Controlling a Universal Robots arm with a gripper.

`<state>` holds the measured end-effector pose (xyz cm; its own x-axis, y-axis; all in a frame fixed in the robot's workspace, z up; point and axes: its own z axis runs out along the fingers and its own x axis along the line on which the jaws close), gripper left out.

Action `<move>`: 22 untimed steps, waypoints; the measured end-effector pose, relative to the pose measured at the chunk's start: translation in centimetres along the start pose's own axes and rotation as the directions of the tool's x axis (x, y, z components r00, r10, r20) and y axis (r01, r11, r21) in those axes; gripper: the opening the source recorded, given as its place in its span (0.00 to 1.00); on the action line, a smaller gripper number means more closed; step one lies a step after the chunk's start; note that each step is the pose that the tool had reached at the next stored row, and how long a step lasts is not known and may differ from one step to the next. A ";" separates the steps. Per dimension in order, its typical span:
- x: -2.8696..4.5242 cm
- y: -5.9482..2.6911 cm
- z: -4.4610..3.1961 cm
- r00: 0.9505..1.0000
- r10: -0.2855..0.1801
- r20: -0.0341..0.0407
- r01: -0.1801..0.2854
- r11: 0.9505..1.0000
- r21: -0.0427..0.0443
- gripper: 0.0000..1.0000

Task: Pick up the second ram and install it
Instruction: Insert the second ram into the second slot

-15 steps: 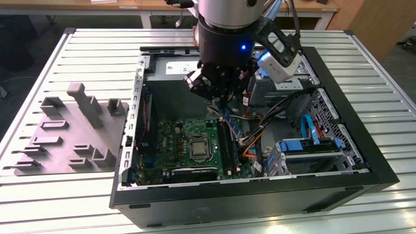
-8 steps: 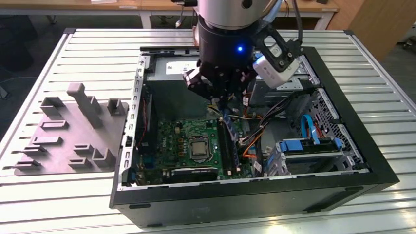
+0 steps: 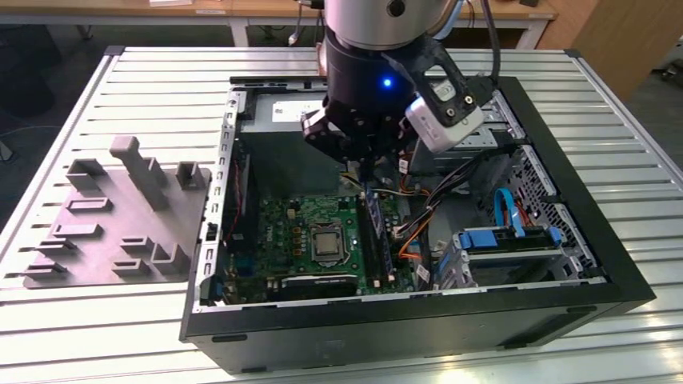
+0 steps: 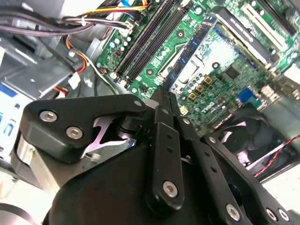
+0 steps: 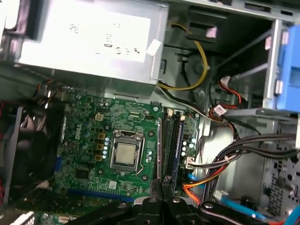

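Slatted metal table (image 3: 597, 88), wooden desk (image 3: 245, 10) behind, grey floor (image 3: 32, 160)

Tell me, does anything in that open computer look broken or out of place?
Nothing stands out: the motherboard looks intact, the cables lie beside it, and the tool hangs over the memory slots.

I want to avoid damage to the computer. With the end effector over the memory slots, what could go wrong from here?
1. The shut end effector is over the slots; a descent slightly off line could strike the board instead of a slot.
2. Orange wires lie close beside the slots and might snag on it as it moves.
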<state>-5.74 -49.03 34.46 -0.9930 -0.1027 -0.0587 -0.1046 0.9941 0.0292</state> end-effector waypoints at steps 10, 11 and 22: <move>0.01 0.00 0.10 0.995 0.100 0.003 -0.100 0.995 0.006 0.11; 0.00 0.00 0.10 0.995 0.100 0.003 -0.100 0.995 0.006 0.11; 0.05 -0.04 1.33 0.997 0.077 0.002 -0.077 0.997 0.004 0.11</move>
<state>-5.72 -49.03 33.13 -0.9979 -0.0257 -0.0588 -0.0275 0.9992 0.0292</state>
